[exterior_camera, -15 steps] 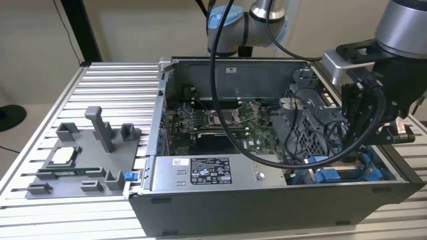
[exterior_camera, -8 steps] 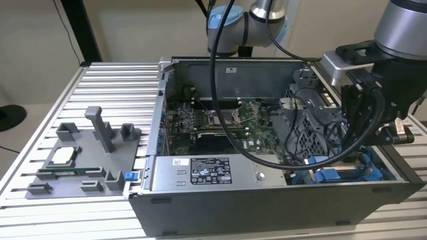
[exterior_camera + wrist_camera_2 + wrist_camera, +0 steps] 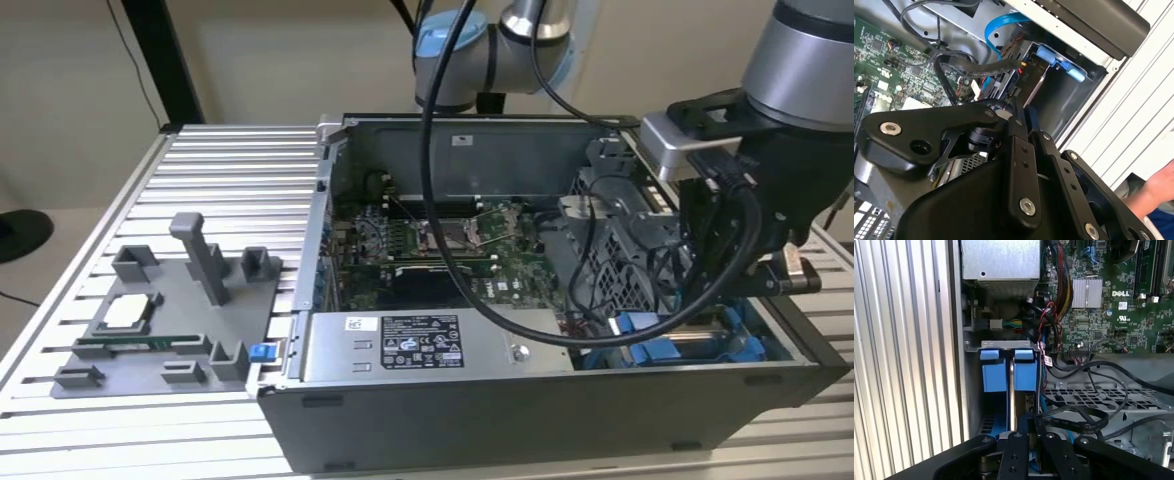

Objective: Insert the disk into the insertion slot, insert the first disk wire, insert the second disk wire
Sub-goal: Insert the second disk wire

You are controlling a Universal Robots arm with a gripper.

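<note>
In the exterior view my arm reaches down into the open computer case (image 3: 534, 420) at its corner toward the exterior view's right. Blue plastic of the disk (image 3: 654, 350) shows there, low in the case beside the grey power-supply box (image 3: 427, 345). The motherboard (image 3: 441, 245) lies flat on the case floor. On the slatted table (image 3: 214, 170) to the exterior view's left sits a grey fixture tray (image 3: 160, 320) with a few small parts in it.

In the second wrist view my gripper (image 3: 1016, 107) has its black fingers (image 3: 1019, 150) drawn close together by the disk at their tip, though I cannot tell whether they truly clamp it. Just past the tip is the insertion slot (image 3: 1069, 100), and the disk's blue tabs (image 3: 1061, 62) stand at its far rim. A light blue cable (image 3: 999, 27) loops above. A person's hand (image 3: 1159, 185) is at the frame's edge, outside the case.

In the first wrist view the disk (image 3: 1011, 375) stands on edge inside the insertion slot (image 3: 1006, 344), its thin metal side facing me between two blue frame pieces, its long axis running away from my gripper (image 3: 1021, 432) toward the power-supply box (image 3: 999, 260). Black cables (image 3: 1089, 415) drape across the perforated bay wall.
</note>
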